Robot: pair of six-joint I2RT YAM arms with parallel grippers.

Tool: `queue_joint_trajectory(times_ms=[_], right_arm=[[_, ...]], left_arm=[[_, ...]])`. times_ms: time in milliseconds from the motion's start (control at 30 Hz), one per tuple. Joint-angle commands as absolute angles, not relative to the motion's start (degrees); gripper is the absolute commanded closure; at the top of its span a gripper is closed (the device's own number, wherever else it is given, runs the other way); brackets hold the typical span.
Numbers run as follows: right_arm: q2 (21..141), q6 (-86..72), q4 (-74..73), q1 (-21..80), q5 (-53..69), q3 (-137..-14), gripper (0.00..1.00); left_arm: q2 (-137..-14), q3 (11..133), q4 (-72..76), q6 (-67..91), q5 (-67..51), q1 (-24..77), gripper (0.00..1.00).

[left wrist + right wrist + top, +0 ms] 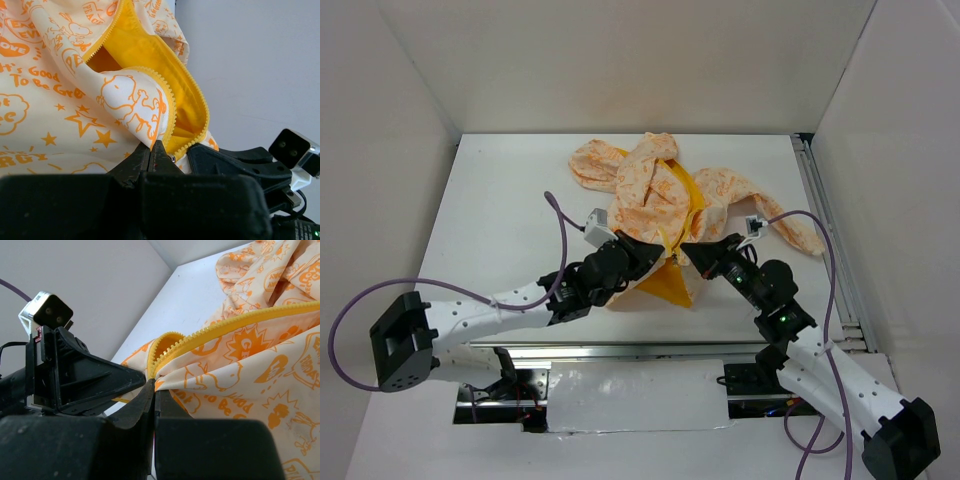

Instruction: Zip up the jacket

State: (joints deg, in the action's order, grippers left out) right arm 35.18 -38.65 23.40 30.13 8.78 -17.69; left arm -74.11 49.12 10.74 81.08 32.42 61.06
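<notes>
Pinching the jacket (645, 195) at its lower front, my left gripper (658, 257) has its fingers (135, 165) pressed together on the cream edge beside the yellow zipper (171, 107) teeth. My right gripper (688, 250) likewise clamps its fingers (170, 407) on the opposite front edge, just beside the left one.

The jacket lies crumpled on the bench (500, 210), midway between the left and right edges and nearer the far edge. One sleeve (770, 205) reaches toward the right edge. The front stands open, with the yellow lining (145, 50) exposed.

The orange print reads "Good" and "To Be Gre"; other lettering is cut off. Stars and a cartoon dog are printed alongside.
</notes>
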Motion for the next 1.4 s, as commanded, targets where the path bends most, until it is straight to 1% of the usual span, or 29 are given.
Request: queue_joint_trajectory(times_ms=[0,267,500,633,1367], right_arm=[[35.86,-37.53,26.98,30.76,8.26,-21.27,1.0],[36.48,-37.88,27.25,30.85,8.52,-20.57,1.0],[33.49,-38.58,26.11,30.94,9.4,-18.99,1.0],[33.22,-38.67,25.93,31.2,9.84,-18.72,1.0],[36.04,-38.23,25.14,31.38,9.23,-18.9,1.0]], left_arm=[[-71.46,48.17,16.51,79.63,31.2,61.35,1.0],[-70.05,46.93,16.88,79.8,30.32,61.43,1.0],[-71.28,49.48,11.96,82.79,33.57,61.44,1.0],[-71.28,49.39,12.31,82.88,33.92,61.43,1.0],[-70.05,48.69,13.1,82.09,33.84,61.44,1.0]])
